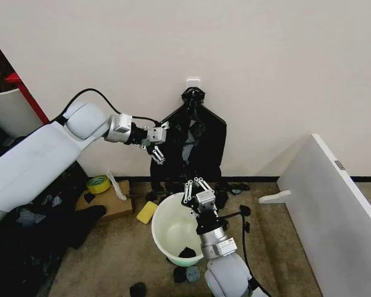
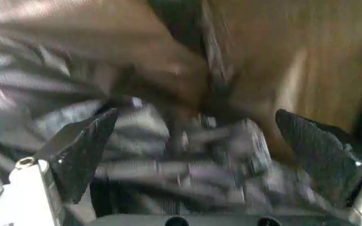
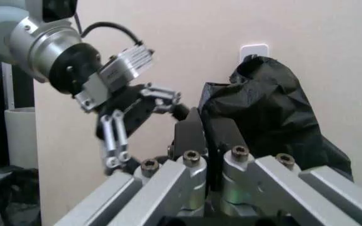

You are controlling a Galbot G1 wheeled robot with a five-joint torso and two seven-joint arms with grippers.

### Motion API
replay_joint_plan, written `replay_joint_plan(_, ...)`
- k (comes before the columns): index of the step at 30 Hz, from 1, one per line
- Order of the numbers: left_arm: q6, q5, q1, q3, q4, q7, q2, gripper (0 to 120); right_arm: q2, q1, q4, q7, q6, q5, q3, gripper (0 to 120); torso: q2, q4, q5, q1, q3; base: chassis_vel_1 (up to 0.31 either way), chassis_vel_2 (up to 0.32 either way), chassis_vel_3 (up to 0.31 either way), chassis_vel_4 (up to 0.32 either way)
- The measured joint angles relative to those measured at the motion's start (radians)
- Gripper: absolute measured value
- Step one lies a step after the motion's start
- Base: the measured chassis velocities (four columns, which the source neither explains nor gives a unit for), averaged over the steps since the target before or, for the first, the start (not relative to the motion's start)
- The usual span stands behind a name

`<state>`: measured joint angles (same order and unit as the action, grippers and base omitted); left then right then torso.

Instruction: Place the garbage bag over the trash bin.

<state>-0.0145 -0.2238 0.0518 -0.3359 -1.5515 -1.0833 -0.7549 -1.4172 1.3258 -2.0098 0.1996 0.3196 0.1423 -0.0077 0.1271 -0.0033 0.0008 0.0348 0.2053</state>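
While the left gripper's [image 1: 162,143] fingers spread beside the garbage bag [image 1: 201,139], the right's [image 3: 209,141] pinch it.

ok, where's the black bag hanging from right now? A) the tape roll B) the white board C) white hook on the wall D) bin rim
C: the bag hangs gathered at its top from the wall hook, above the bin, with the left gripper open at its side.

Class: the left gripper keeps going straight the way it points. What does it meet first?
Most likely the black bags hanging on the wall: the left gripper, jaws open, already faces them closely. Exact depth is unclear.
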Motion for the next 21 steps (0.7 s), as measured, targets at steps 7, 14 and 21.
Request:
replay_joint_plan(7, 0.007, 0.089, 0.05, 0.054, 0.003, -0.031, -0.006, 97, -0.007, -0.01, 0.007, 0.001, -0.004, -0.001, -0.003, 0, 0.0, 0.0001, 0.0, 0.0, 0.0, 0.0, 0.0, 0.0, 0.0)
replay_joint_plan(14, -0.016, 0.068, 0.116, 0.091, 0.004, 0.013, -0.039, 94, -0.013, -0.013, 0.013, 0.001, -0.005, -0.001, -0.013, 0, 0.0, -0.0001, -0.0003, 0.0, 0.0, 0.0, 0.0, 0.0, 0.0)
replay_joint_plan(21, -0.028, 0.055, 0.117, 0.092, 0.01, 0.038, -0.057, 94, -0.012, -0.01, 0.015, 0.0, -0.006, 0.001, -0.015, 0, 0.0, -0.0001, 0.0001, 0.0, 0.0, 0.0, 0.0, 0.0, 0.0)
